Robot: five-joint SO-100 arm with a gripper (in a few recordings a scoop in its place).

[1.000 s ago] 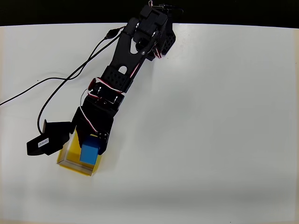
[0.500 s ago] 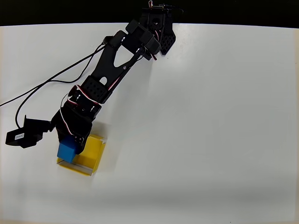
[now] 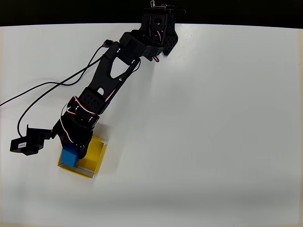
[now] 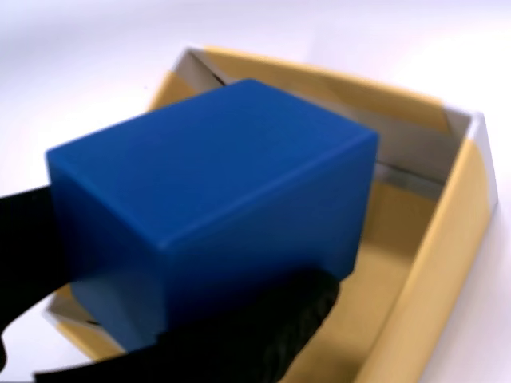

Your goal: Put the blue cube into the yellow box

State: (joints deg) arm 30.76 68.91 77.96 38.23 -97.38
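Pincer (image 3: 71, 153) is clamped on the blue cube (image 3: 69, 157) – smooth matte block – over the left edge of the shallow square yellow box (image 3: 93, 156) on the white table (image 3: 213, 118).

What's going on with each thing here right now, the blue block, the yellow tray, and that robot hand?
blue cube: held in the hand, over the tray's left side in the overhead view, not yet let go.
yellow box: open-topped, upright on the table, floor bare where it shows.
hand: shut on the cube.
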